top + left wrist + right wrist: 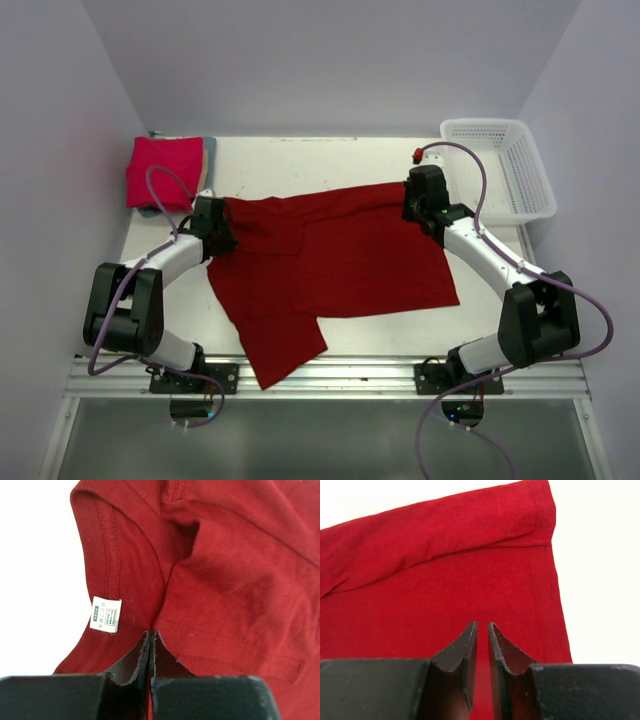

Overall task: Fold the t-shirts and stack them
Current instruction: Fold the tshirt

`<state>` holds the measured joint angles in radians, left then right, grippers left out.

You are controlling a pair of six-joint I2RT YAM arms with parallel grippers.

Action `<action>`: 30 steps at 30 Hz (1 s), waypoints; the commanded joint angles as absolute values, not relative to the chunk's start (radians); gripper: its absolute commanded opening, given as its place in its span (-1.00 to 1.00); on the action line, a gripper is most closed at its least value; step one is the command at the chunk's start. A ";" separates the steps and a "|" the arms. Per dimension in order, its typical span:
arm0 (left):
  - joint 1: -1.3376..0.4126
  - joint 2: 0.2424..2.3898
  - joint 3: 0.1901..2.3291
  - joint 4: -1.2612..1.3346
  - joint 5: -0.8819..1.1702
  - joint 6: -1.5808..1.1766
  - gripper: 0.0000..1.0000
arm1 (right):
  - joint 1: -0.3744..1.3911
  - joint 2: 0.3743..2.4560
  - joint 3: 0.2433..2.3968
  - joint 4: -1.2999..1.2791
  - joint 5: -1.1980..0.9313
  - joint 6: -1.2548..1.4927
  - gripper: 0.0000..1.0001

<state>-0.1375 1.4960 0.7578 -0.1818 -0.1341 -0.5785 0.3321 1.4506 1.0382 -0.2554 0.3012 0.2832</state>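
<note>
The table [300, 160] is a plain white top set in a small booth. Pale lilac walls [330, 60] close it in behind and on both sides, and a metal rail [330, 375] runs along its near edge, where the two arm bases are bolted.

The dark red t-shirt [340, 260] lies spread across the middle of the table, mostly flat. One flap reaches toward the rail, and its far edge is rumpled. Beyond the shirt's far left corner sits a folded pink-red t-shirt [163, 170] on top of a blue-grey t-shirt [209, 152], of which only a strip shows. Beyond the shirt's far right corner stands a white mesh basket [500, 165] at the table's edge.

The left gripper [151, 635] is at the shirt's left edge with its jaws clenched tight together. Creases in the cloth run in to the tips, so it has a pinch of the shirt. A white care label [105, 614] lies just beside the tips on the cloth.

The right gripper [482, 625] is at the shirt's far right corner near the hem. A thin slit is left between its jaws, with red cloth showing through it. It is above the cloth and holds nothing.
</note>
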 commanded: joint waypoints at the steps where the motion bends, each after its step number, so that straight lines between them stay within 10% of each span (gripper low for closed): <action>1: -0.135 1.480 0.793 -0.189 -0.129 -0.552 -1.00 | 0.336 1.439 1.037 -0.242 0.321 0.279 -0.63; 30: -0.135 1.431 0.851 -0.238 -0.094 -0.549 -0.83 | 0.336 1.436 1.032 -0.244 0.324 0.278 -0.64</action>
